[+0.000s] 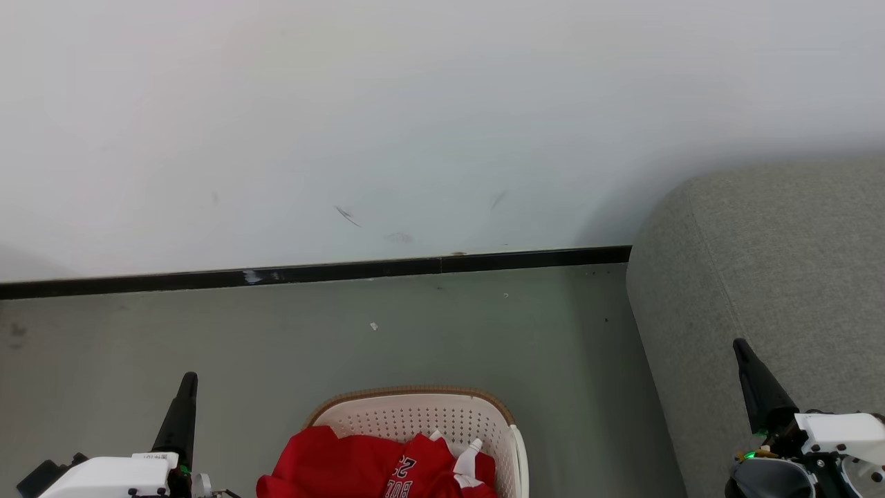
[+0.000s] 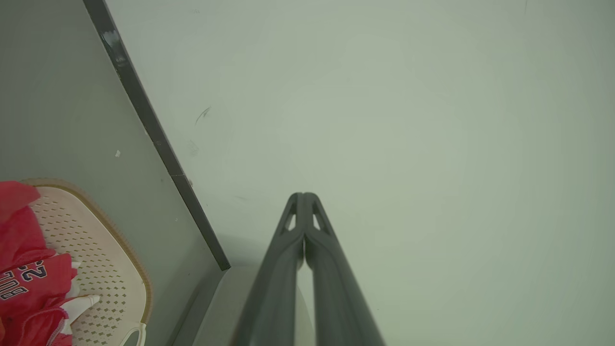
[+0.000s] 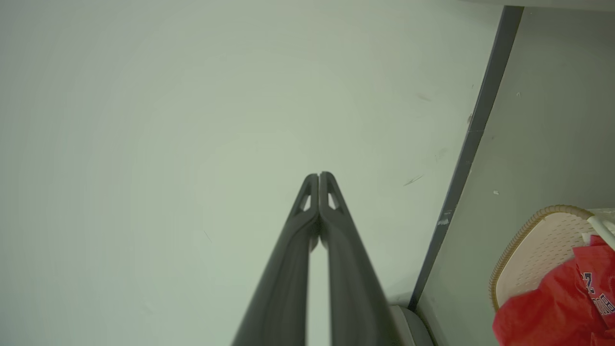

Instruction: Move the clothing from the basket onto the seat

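Clothing (image 1: 346, 465), crumpled soft red, lies in perforated basket (image 1: 415, 417); left pincer (image 2: 303, 196), right pincer (image 3: 319, 176) together.

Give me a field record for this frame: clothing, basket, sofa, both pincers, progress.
clothing: red, heaped in basket
basket: on floor, left of sofa
sofa: grey, at right, by wall
left pincer: shut, empty, left of basket
right pincer: shut, empty, before sofa
progress: clothing not yet picked up
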Robot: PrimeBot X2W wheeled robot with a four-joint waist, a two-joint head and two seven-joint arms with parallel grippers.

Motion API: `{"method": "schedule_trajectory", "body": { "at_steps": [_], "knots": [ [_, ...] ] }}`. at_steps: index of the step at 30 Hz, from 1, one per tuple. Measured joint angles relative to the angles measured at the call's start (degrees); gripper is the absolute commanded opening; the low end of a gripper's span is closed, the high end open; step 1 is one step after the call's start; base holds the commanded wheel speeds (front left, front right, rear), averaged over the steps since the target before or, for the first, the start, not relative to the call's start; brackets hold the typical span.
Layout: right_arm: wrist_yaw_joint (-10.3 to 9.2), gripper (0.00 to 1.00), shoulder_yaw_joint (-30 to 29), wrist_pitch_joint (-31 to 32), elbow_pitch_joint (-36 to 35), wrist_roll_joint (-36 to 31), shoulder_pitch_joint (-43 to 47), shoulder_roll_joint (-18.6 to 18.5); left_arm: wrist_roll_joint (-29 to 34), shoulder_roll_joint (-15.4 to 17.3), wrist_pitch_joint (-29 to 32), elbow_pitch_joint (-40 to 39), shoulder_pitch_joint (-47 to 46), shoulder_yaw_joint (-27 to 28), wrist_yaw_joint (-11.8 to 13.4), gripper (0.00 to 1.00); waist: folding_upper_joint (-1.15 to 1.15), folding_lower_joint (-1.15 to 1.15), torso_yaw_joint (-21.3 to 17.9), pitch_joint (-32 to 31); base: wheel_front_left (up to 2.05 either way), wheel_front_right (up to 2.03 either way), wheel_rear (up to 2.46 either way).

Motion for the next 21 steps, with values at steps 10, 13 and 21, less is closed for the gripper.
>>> {"method": "schedule_trajectory", "body": {
  "at_steps": [10,13,21],
  "knots": [
    [0.0,0.0,0.0,0.0,0.0,0.0,0.0,0.0,0.0,0.0,0.0,0.0,0.0,0.0,0.0,0.0,0.0,0.0,0.0,0.0,0.0,0.0,0.0],
    [0.0,0.0,0.0,0.0,0.0,0.0,0.0,0.0,0.0,0.0,0.0,0.0,0.0,0.0,0.0,0.0,0.0,0.0,0.0,0.0,0.0,0.0,0.0],
    [0.0,0.0,0.0,0.0,0.0,0.0,0.0,0.0,0.0,0.0,0.0,0.0,0.0,0.0,0.0,0.0,0.0,0.0,0.0,0.0,0.0,0.0,0.0]
  ]
}}
